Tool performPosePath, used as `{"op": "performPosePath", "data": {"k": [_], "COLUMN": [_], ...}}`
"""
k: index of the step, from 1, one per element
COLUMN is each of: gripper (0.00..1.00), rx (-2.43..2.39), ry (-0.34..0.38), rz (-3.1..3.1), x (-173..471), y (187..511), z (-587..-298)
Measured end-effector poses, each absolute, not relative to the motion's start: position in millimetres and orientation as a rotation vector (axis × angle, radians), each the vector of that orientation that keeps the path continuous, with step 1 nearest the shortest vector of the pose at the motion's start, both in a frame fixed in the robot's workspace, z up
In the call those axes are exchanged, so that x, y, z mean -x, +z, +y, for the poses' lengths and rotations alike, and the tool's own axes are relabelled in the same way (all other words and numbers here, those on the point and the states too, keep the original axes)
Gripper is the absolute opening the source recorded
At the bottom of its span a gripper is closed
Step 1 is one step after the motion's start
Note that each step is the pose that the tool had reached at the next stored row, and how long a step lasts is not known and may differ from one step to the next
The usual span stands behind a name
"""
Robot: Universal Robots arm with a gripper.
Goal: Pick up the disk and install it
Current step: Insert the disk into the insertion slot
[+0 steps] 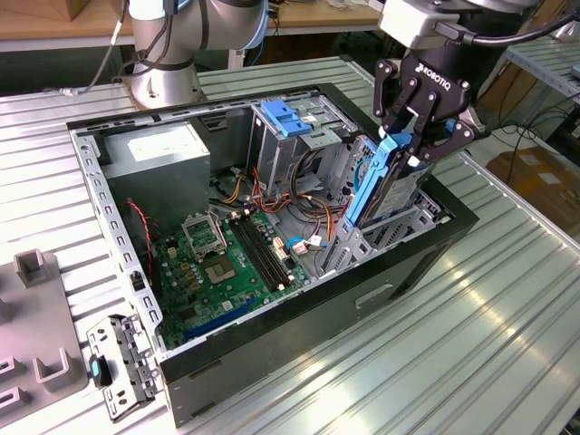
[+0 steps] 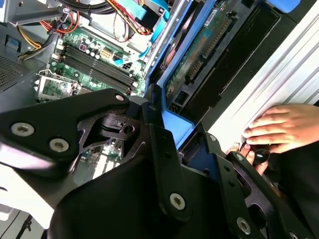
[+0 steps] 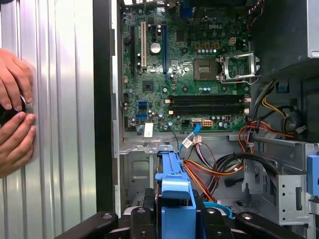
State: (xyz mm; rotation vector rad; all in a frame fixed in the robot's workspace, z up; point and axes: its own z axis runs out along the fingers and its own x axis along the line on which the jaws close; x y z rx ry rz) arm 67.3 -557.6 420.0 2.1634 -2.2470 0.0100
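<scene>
Since the drive bay point(image 1: 410, 223) lies just below my hand point(image 1: 417, 145), I clench the disk point(image 1: 376, 186) on edge by its blue rails, matching that upright opening. Its lower end seems inside the bay.

There is more than one table point(image 1: 507, 299) and one open computer case point(image 1: 272, 362). The case holds one motherboard point(image 1: 217, 272), one grey power supply box point(image 1: 163, 172) and one disk point(image 1: 391, 186). There is one gripper point(image 1: 412, 145), and two hands point(image 3: 14, 82) point(image 3: 15, 142).
</scene>
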Motion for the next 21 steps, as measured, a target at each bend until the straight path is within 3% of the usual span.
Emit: {"op": "performPosePath", "data": {"k": [16,18,21], "gripper": [0.37,0.44,0.44], "rx": [-2.163,-2.163,-2.163], "ry": [0.01,0.01,0.01], "rz": [-2.247,-2.247,-2.247], "x": [-67.4,-67.4,-67.4], "y": [386.6,386.6,386.5], "z": [-557.6,-557.7,-557.6]}}
